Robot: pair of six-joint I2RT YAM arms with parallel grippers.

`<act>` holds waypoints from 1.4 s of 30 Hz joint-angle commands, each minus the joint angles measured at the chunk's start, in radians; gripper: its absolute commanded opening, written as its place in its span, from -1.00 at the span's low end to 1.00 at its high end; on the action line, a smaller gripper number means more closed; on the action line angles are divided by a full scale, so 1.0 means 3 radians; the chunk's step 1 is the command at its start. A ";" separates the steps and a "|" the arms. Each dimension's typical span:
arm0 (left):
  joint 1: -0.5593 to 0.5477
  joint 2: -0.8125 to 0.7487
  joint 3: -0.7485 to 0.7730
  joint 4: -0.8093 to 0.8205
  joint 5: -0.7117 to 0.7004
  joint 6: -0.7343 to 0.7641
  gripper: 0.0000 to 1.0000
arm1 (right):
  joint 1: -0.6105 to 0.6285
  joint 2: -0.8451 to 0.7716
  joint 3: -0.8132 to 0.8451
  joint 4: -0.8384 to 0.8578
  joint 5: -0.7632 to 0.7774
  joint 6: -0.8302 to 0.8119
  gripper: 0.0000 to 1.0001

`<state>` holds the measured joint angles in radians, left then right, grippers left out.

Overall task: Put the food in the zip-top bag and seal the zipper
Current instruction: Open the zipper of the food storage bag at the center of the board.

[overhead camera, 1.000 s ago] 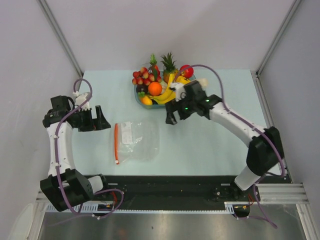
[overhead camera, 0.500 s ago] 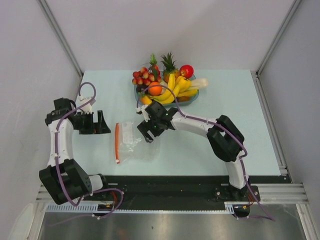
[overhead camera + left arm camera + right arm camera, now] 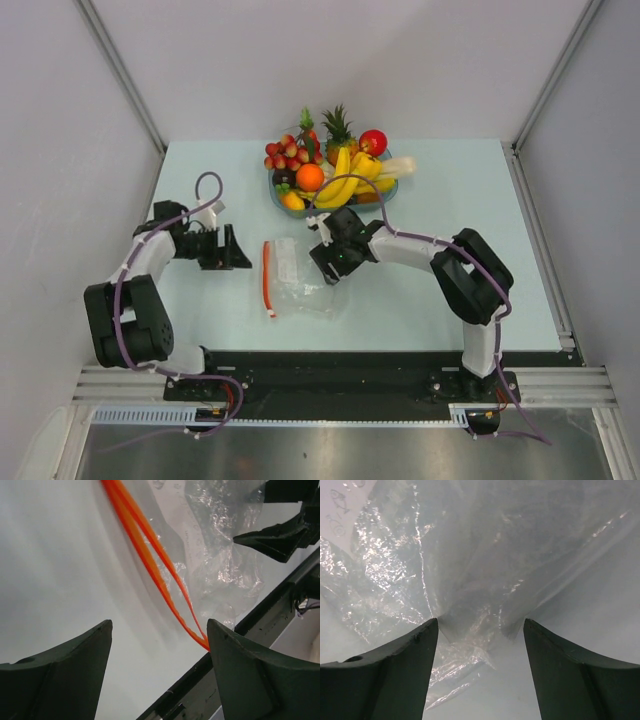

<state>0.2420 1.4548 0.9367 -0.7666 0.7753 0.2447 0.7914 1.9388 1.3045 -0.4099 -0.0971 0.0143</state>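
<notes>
The clear zip-top bag (image 3: 300,282) lies crumpled on the table, its red-orange zipper (image 3: 267,281) on its left edge. The zipper (image 3: 150,565) stands slightly apart in the left wrist view. My left gripper (image 3: 238,256) is open and empty just left of the zipper, also in the left wrist view (image 3: 159,645). My right gripper (image 3: 327,271) is open over the bag's right edge, with bag film (image 3: 485,555) bunched between its fingers (image 3: 479,630). The banana bunch (image 3: 352,180), orange (image 3: 310,177) and apple (image 3: 373,142) sit in the tray.
The blue-tinted fruit tray (image 3: 388,190) at the back centre also holds a pineapple (image 3: 338,128) and a red berry cluster (image 3: 285,152). The black rail runs along the table's near edge (image 3: 330,360). The right gripper's fingers (image 3: 280,532) show beyond the bag.
My right gripper left the tray and came down onto the bag's right side. The bag shifted right and crumpled. My left gripper moved right, close to the zipper.
</notes>
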 commanded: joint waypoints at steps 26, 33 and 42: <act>-0.1313 0.0208 -0.0382 0.1466 0.0177 -0.1225 -0.72 | -0.0556 -0.1088 -0.0785 0.0718 -0.0878 0.0254 0.65; -0.1706 -0.0221 0.0364 0.0726 -0.0084 -0.0403 -1.00 | -0.1251 -0.1385 -0.0346 -0.0182 -0.1306 0.0050 0.89; -0.2734 -0.0171 0.1959 -0.1324 -0.0645 0.2544 -1.00 | -0.2101 -0.1702 0.0595 -0.1052 -0.1783 -0.0400 0.99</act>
<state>-0.4767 1.4017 1.3727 -0.8169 0.6857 0.4927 0.1768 1.5181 1.3411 -0.5926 -0.5262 -0.0174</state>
